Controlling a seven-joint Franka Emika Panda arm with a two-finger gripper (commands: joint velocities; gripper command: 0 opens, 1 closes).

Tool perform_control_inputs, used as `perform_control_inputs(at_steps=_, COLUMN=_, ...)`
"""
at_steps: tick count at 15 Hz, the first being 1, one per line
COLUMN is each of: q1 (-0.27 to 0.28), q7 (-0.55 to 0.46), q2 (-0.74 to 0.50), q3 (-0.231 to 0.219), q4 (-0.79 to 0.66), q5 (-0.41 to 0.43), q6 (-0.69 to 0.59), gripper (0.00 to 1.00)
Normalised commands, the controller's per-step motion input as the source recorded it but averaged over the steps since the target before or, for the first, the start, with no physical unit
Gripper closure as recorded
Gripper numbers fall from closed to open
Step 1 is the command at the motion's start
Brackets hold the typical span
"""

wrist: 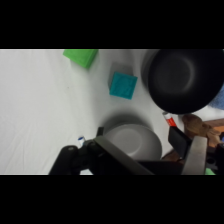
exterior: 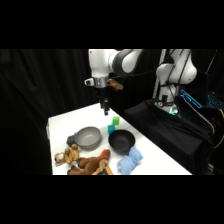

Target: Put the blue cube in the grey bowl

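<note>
The small teal-blue cube [exterior: 111,129] sits on the white table between the grey bowl [exterior: 88,137] and the black bowl [exterior: 121,141], just in front of a green cube [exterior: 116,120]. My gripper [exterior: 105,108] hangs in the air above the table, left and a little in front of both cubes, holding nothing. In the wrist view the blue cube [wrist: 123,85] lies apart from the gripper [wrist: 147,145], which is open. The grey bowl [wrist: 132,141] shows between the fingers, far below them.
The black bowl [wrist: 182,80] stands right of the blue cube. The green cube [wrist: 81,56] lies at the top edge of the wrist view. A light-blue cloth lump [exterior: 129,161] and brown stuffed toys [exterior: 82,161] lie at the table's front. Black drapes surround the table.
</note>
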Motion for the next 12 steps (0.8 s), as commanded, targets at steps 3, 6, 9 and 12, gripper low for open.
perform_control_inputs(at_steps=3, q1=-0.041, q7=0.09, q2=0.21, q3=-0.025, q4=0.06, q5=0.045, q6=0.24, gripper=0.00)
perform_control_inputs(at_steps=6, q1=-0.032, q7=0.07, q2=0.19, q3=-0.014, q4=0.03, q5=0.088, q6=0.27, gripper=0.00)
perform_control_inputs(at_steps=9, q1=-0.032, q7=0.01, q2=0.15, q3=0.012, q4=-0.04, q5=0.160, q6=0.31, gripper=0.00)
perform_control_inputs(at_steps=12, q1=-0.030, q7=-0.01, q2=0.11, q3=0.031, q4=-0.09, q5=0.160, q6=0.32, gripper=0.00)
